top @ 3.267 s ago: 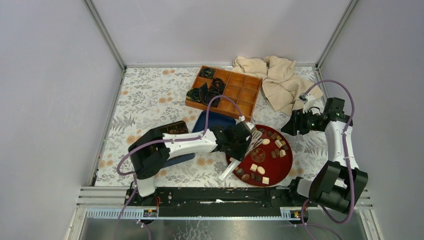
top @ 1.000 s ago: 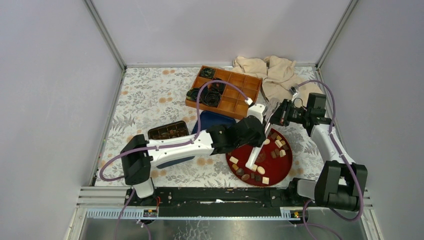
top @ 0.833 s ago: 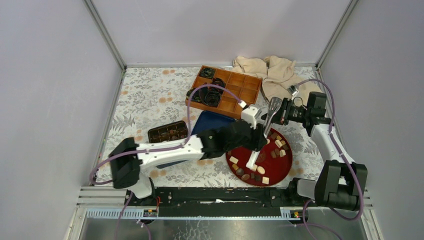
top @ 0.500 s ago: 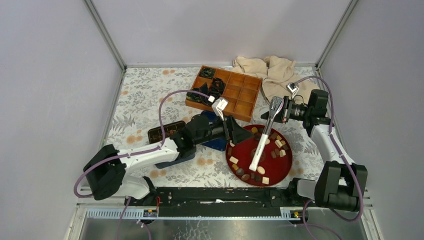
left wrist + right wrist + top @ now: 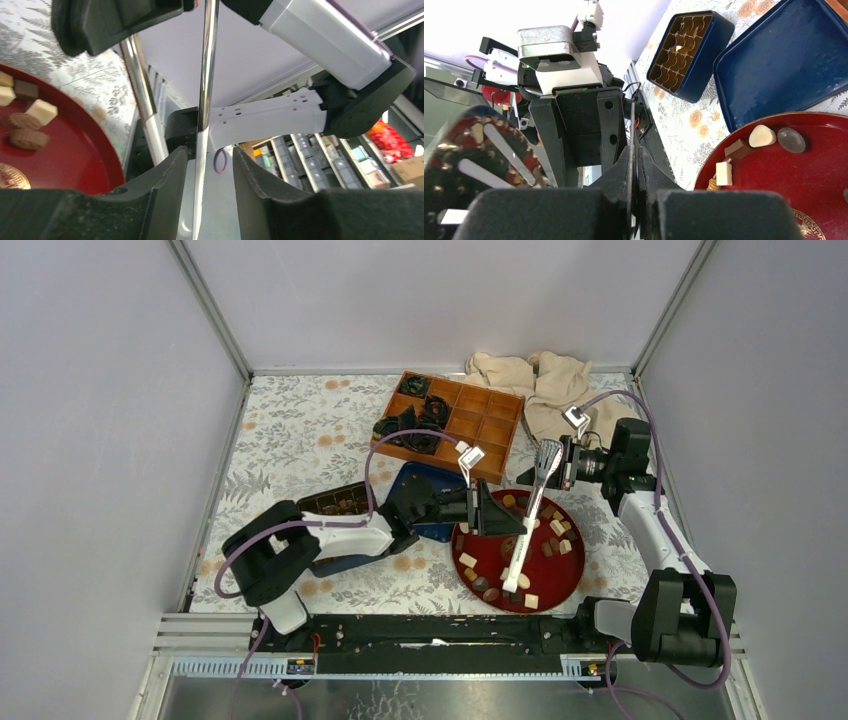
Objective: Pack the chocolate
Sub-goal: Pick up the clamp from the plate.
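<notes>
The chocolate (image 5: 548,532) lies as brown and cream pieces on a red plate (image 5: 578,572), also shown in the left wrist view (image 5: 30,137) and the right wrist view (image 5: 762,135). Metal tongs (image 5: 530,520) with a white handle stand steeply over the plate. My right gripper (image 5: 556,462) is shut on their top end (image 5: 632,125). My left gripper (image 5: 514,522) is open, and the tongs' blade (image 5: 207,60) runs through the gap (image 5: 209,155) close to one jaw.
A dark blue box with a brown insert (image 5: 335,502) sits left of the plate, its blue lid (image 5: 430,490) beside it. Behind them is an orange divided tray (image 5: 480,425) with black paper cups (image 5: 410,425). A beige cloth (image 5: 555,400) lies at the back right.
The left gripper has let go of the tongs and its arm has risen well above the plate. The right gripper has closed on the tongs' top and holds them more upright.
</notes>
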Robot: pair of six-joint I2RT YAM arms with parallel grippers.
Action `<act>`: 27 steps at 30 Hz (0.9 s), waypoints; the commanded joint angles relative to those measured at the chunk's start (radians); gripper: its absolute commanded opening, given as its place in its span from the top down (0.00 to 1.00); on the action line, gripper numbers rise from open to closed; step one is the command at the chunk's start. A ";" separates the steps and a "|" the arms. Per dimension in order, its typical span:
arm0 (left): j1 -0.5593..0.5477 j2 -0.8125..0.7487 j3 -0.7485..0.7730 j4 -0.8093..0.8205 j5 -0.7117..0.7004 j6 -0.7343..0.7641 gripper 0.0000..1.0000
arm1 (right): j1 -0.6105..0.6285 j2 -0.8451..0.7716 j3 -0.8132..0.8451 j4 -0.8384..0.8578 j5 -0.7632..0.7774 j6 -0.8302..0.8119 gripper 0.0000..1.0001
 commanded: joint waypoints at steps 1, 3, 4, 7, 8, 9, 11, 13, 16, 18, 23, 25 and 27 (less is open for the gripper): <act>-0.014 0.051 0.070 0.218 0.056 -0.106 0.56 | 0.019 -0.021 0.024 -0.013 -0.037 -0.036 1.00; -0.028 0.078 0.096 0.210 0.052 -0.107 0.59 | 0.019 -0.018 0.026 -0.017 -0.035 -0.041 1.00; -0.033 0.089 0.110 0.207 0.051 -0.109 0.62 | 0.020 -0.016 0.027 -0.021 -0.034 -0.045 1.00; -0.048 0.125 0.146 0.192 0.051 -0.116 0.73 | 0.020 -0.013 0.029 -0.031 -0.029 -0.058 1.00; -0.052 0.134 0.157 0.188 0.051 -0.120 0.79 | 0.020 -0.012 0.030 -0.034 -0.028 -0.060 1.00; -0.052 0.141 0.166 0.197 0.052 -0.127 0.87 | 0.020 -0.011 0.031 -0.036 -0.029 -0.063 1.00; -0.053 0.147 0.168 0.242 0.051 -0.140 1.00 | 0.020 -0.011 0.029 -0.043 -0.024 -0.069 1.00; -0.054 0.126 0.173 0.256 0.043 -0.116 1.00 | 0.019 -0.004 0.021 -0.039 -0.012 -0.066 1.00; -0.058 0.045 0.199 0.208 0.030 -0.001 1.00 | 0.015 0.025 -0.002 -0.026 0.005 -0.065 1.00; -0.075 -0.030 0.205 0.187 0.012 0.098 1.00 | 0.007 0.056 -0.012 -0.013 0.005 -0.059 1.00; -0.149 -0.201 0.151 0.165 -0.091 0.348 1.00 | -0.004 0.129 -0.011 0.001 -0.005 -0.039 1.00; -0.156 -0.219 0.093 0.207 -0.164 0.358 1.00 | -0.004 0.129 -0.004 0.002 -0.018 -0.039 1.00; -0.150 -0.209 0.044 0.234 -0.220 0.327 0.94 | -0.004 0.112 0.003 0.002 -0.034 -0.043 1.00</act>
